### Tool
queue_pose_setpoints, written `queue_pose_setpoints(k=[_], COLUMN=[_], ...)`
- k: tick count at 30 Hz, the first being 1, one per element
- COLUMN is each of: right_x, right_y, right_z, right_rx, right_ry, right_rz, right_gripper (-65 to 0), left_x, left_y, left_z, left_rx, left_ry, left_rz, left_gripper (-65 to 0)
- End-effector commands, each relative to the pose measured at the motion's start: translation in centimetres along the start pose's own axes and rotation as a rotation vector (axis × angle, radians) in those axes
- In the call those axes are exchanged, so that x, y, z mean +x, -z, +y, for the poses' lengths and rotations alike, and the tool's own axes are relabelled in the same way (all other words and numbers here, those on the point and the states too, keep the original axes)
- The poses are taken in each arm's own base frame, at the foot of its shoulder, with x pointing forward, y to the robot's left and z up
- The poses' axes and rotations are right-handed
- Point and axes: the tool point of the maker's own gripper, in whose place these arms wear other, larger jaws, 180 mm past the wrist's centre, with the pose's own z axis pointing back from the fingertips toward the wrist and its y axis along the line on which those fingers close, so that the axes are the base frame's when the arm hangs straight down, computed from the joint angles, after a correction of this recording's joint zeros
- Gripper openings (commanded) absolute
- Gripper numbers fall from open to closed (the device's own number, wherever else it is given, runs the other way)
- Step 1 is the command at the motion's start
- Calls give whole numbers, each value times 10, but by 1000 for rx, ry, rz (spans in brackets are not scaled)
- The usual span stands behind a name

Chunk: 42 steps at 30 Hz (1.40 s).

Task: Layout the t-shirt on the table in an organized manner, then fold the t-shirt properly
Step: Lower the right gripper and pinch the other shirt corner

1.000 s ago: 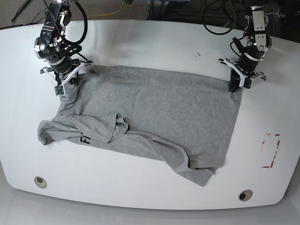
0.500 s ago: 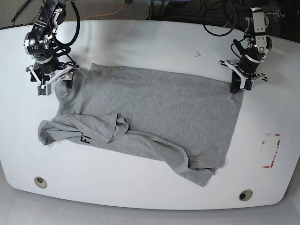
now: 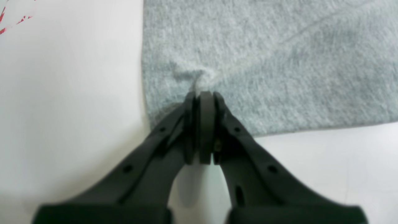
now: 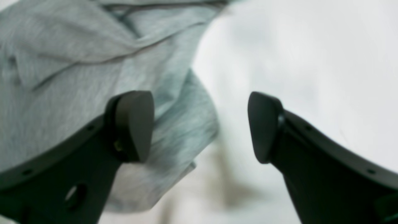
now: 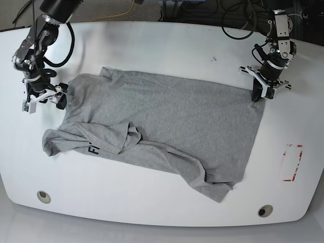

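The heather-grey t-shirt lies spread across the white table. Its front-left part is bunched and folded over, with black lettering partly showing. At the shirt's far right corner my left gripper is shut on it. The left wrist view shows the fingertips pinching a small pucker of the t-shirt. My right gripper stands open just off the shirt's left edge. In the right wrist view a fold of the t-shirt lies behind the left finger, and nothing is held in the right gripper.
A red rectangular outline marks the table at the right, also seen as a red mark in the left wrist view. Two round holes sit near the front edge. Cables lie beyond the far edge.
My right gripper has opened, let go of the shirt's far left corner and swung left and nearer. That corner now lies flatter. The left gripper has shifted slightly right, still pinching its corner.
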Motion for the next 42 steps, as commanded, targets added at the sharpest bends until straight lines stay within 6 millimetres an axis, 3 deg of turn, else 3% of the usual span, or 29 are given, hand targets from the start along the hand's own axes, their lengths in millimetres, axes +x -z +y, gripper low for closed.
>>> queue_pose_setpoints(k=[1,5,14,17,33,37,42], right_x=[19,11,3,-9,-34,-37,-38], right_y=[3,10,13,16,27,29,29], right_z=[-6,-19,-16,-9,27,32,34], right_rx=[26,60,90,103,174,185,188], right_ry=[30,120,170,187,168,156,153], right_rz=[-46,-17,-7,20,103,114,118], right_gripper=[-200,-200,-202,-202,-208,-270,-407], left_x=[-11,-11,-11,-11,-5,-5,-5], left_y=[-2,-2,-2,-2,0,0,0], left_z=[6,6,6,6,8,8,8], left_rx=[13,13,13,13,17,17,17], left_ry=[37,37,37,37,39,39,39], left_rz=[62,62,61,62,49,49,49], left_gripper=[-650,-650,-650,-650,-650,-650,-650])
